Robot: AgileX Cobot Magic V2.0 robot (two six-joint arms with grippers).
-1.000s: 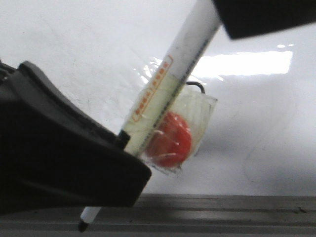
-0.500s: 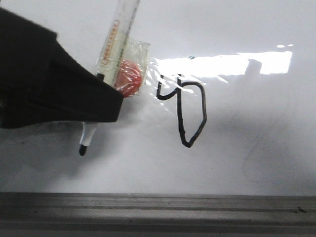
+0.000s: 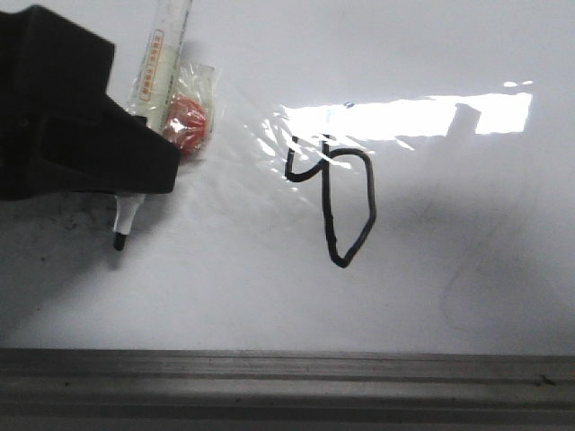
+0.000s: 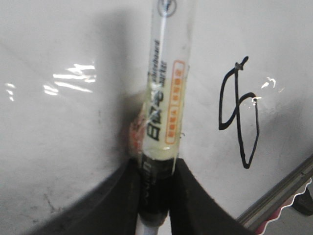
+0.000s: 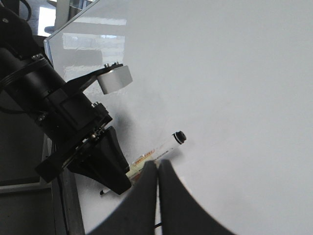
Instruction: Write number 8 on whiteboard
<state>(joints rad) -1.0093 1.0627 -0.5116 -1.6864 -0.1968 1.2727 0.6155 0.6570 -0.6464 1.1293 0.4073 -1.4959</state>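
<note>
The number 8 [image 3: 340, 262] is a thick black misshapen hook and loop near the middle of the whiteboard [image 3: 467, 269]. My left gripper [image 3: 148, 180] is shut on a white marker [image 3: 166, 54] with a red wrapped lump [image 3: 186, 121] taped to it. The black tip [image 3: 118, 241] points down, well left of the number. In the left wrist view the fingers [image 4: 122, 196] clamp the marker [image 4: 164, 98], with the number [image 4: 246, 164] off to one side. My right gripper [image 5: 157, 166] is shut and empty above the board, near the marker [image 5: 164, 146].
A grey grooved metal rail [image 3: 287, 386] runs along the board's near edge and also shows in the left wrist view [image 4: 279, 191]. A wrinkled shiny patch [image 3: 287, 135] lies beside the number. The left arm [image 5: 54, 107] reaches over the board's edge.
My left gripper has carried the marker left and farther from the front camera, uncovering the number 8. The drawn line has not changed in the last half second.
</note>
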